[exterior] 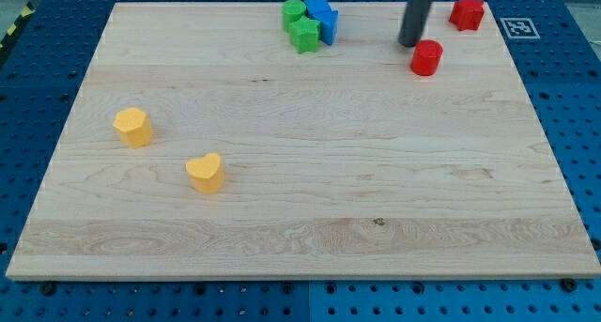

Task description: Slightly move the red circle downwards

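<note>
The red circle (426, 57) is a short red cylinder near the view's top right of the wooden board (300, 200). My tip (408, 44) is the lower end of a dark rod coming down from the view's top; it sits just to the upper left of the red circle, very close to it or touching. A second red block (467, 12), star-like in shape, lies farther to the upper right near the board's top edge.
A cluster of two green blocks (302, 26) and two blue blocks (323, 18) sits at the top centre. A yellow hexagon-like block (133, 127) and a yellow heart (205, 173) lie at the left. A marker tag (517, 26) lies off the board's top right corner.
</note>
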`<state>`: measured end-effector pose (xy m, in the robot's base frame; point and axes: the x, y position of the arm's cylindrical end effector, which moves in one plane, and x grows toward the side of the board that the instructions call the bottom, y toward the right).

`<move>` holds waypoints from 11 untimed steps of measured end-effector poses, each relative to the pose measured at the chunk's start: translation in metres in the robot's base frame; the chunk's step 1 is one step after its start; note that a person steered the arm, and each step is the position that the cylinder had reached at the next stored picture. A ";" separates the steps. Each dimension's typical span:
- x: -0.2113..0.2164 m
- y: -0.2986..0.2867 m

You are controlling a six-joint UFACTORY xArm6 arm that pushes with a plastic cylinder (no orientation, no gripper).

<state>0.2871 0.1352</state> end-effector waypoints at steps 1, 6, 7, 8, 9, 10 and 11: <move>0.026 0.000; 0.021 0.063; 0.025 0.064; 0.033 0.065; 0.033 0.058; 0.033 0.023; 0.044 0.019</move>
